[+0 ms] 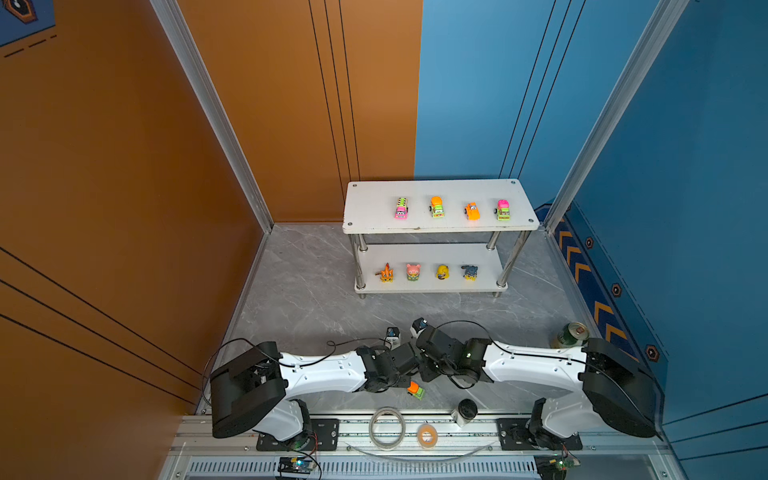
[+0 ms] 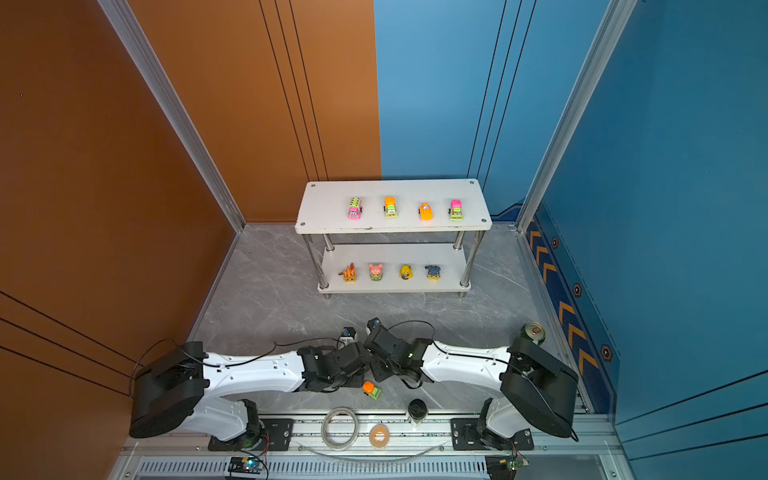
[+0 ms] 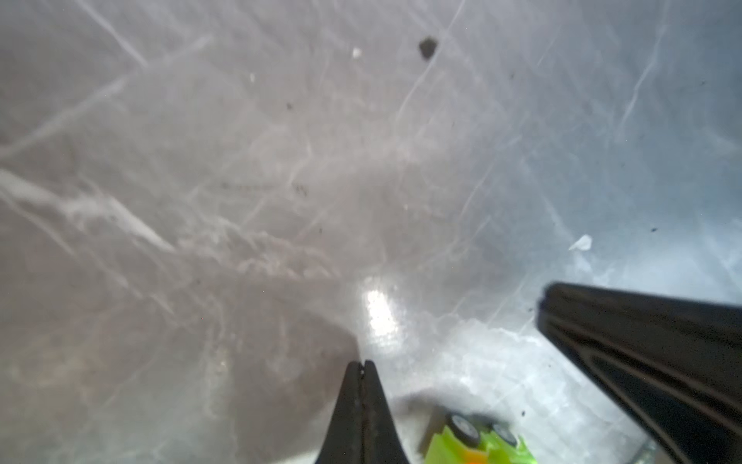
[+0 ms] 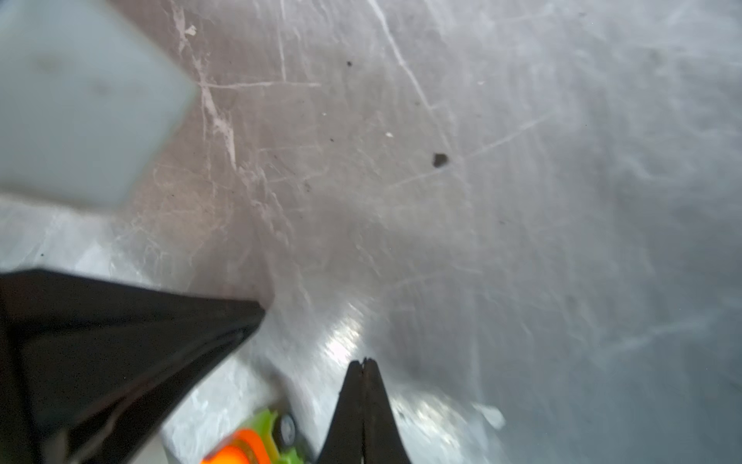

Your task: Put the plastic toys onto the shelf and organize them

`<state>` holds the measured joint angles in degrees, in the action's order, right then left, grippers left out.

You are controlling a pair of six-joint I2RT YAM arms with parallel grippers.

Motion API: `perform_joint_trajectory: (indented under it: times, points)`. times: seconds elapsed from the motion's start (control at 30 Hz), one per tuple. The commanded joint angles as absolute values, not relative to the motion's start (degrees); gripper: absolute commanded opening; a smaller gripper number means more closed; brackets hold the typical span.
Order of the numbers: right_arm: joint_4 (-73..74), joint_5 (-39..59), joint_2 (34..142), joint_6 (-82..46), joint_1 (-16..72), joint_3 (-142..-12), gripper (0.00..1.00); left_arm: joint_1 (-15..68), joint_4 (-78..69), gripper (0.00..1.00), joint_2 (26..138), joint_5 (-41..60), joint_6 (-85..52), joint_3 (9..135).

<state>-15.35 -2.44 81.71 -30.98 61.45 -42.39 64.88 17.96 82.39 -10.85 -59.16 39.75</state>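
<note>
The white two-tier shelf (image 1: 365,208) (image 2: 324,208) stands at the back. Several toy cars line its top board, from a pink one (image 1: 401,208) to a pink-and-lime one (image 1: 503,210). On its lower board stand the orange (image 1: 386,273), pink (image 1: 413,272), yellow (image 1: 442,272) and blue-grey (image 1: 470,272) figurines. One orange-and-lime car (image 1: 415,390) (image 2: 371,390) lies tipped on the table under the two wrists. My left gripper (image 3: 363,363) is shut and empty, with that car (image 3: 478,442) just beside it. My right gripper (image 4: 364,360) is also shut and empty, the car (image 4: 257,442) at its side.
A green can (image 1: 571,334) stands at the right by the blue wall. Two tape rolls (image 1: 387,428) (image 1: 427,435) and a black-capped pot (image 1: 465,411) sit on the front rail. Orange and blue walls close in the grey marbled table.
</note>
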Motion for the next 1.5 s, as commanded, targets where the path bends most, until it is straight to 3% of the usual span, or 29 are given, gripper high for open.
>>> perform_joint_trajectory:
  times: [0.0, 0.07, 0.2, 0.3, 0.4, 0.63, 0.87, 1.03, 1.47]
  points:
    - [-23.91, 0.25, 78.55, -25.63, 62.34, -42.65, 0.02, 64.22, 23.29, 0.00, 78.77, -11.88, -56.25, 41.44]
    - [-27.50, -0.06, 77.31, -23.27, 64.79, -43.72, 0.12, 62.96, 25.34, 0.00, 75.76, -13.15, -56.25, 40.18]
    - [-32.71, -0.18, 76.67, -20.92, 68.62, -45.56, 0.45, 59.04, 28.68, 0.00, 67.50, -15.22, -56.51, 36.41]
    - [-32.81, 0.07, 77.61, -19.41, 70.84, -46.34, 0.55, 55.44, 30.98, 0.00, 60.29, -16.79, -56.04, 34.51]
    - [-31.62, 0.00, 80.50, -17.60, 71.93, -47.58, 0.58, 52.07, 33.83, 0.00, 54.44, -17.32, -55.12, 33.59]
    - [-28.54, 2.33, 87.89, -14.77, 72.29, -51.48, 0.55, 46.26, 38.84, 0.02, 44.35, -16.48, -54.10, 31.31]
    - [-26.88, 2.76, 92.62, -14.57, 70.31, -53.65, 0.30, 43.82, 38.84, 0.02, 41.02, -15.06, -54.06, 28.83]
    - [-26.46, 1.82, 94.74, -15.70, 66.88, -57.95, 0.18, 43.30, 38.29, 0.03, 42.22, -14.88, -53.01, 28.83]
    - [-22.95, -3.76, 110.14, -31.20, 60.23, -73.14, 0.16, 43.04, 37.35, 0.09, 43.42, -15.17, -51.15, 29.56]
